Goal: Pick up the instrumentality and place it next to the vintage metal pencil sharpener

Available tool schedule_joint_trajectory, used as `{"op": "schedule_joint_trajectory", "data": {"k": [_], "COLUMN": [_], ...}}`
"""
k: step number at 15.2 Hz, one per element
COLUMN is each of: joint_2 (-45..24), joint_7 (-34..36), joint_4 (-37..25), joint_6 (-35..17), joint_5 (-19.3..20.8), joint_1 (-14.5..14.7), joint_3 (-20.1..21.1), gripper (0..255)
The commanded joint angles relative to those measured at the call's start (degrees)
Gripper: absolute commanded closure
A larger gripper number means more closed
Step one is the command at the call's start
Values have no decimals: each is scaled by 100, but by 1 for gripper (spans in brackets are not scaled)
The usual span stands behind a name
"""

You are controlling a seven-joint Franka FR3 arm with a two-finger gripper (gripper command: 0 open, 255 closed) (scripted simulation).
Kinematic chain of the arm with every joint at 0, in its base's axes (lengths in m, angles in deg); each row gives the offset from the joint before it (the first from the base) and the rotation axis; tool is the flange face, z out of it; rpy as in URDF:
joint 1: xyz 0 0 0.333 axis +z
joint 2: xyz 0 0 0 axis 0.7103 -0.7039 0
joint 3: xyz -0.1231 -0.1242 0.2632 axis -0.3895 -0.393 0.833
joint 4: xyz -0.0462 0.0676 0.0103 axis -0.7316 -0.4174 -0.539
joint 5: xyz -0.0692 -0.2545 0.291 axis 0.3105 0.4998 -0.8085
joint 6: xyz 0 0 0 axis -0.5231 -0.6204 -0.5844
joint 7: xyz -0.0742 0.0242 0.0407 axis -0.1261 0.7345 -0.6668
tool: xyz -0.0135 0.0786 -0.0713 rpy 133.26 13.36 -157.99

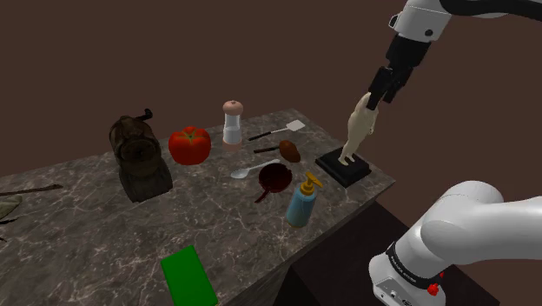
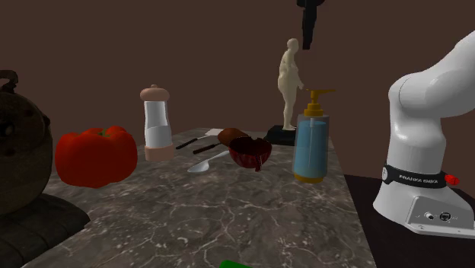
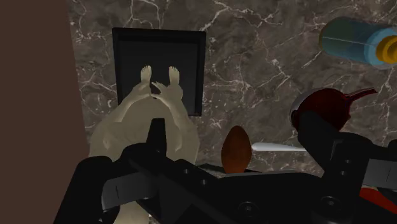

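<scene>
Tool (image 1: 378,94) hangs in the shoulder view just over the head of a pale figurine (image 1: 356,130). This figurine stands upright on its black base (image 1: 343,167) on the marble worktop (image 1: 87,235). It is near the blue pump bottle (image 1: 302,204), behind it and toward the shoulder view's right. The dark pencil sharpener (image 1: 135,156) is well apart from the pump bottle, toward the view's left. A red tomato (image 1: 189,145) and a white shaker (image 1: 231,122) stand between the two. A dark red cup (image 1: 275,176) is just beside the bottle.

From the second exterior view, the tool (image 2: 308,34) is above the figurine (image 2: 289,84) and a little to the view's right of its head. The figurine rises just behind the pump bottle (image 2: 312,145). The pencil sharpener (image 2: 23,167) is far from the bottle, at the view's left edge.

Seen from the wrist, the tool (image 3: 234,124) is released: its fingers (image 3: 157,130) stand wide apart and clasp nothing. One finger crosses in front of the figurine (image 3: 124,127), whose feet rest on the black base (image 3: 159,51). The pump bottle (image 3: 356,41) lies beyond the dark red cup (image 3: 324,105), well apart from the figurine.
</scene>
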Motion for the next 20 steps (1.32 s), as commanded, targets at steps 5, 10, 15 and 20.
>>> {"op": "schedule_joint_trajectory", "data": {"k": [5,10,15,20], "joint_2": [-477,-1287,-2271,-3357], "joint_7": [-1108,-2466,-3838,-5235], "joint_4": [143,86,-208,-698], "joint_6": [-653,-1448,-2159,-2726], "joint_5": [275,468,432,154], "joint_1": [231,548,877,1202], "joint_3": [-490,-1060,-1538,-1897], "gripper": [0,0,0,0]}}
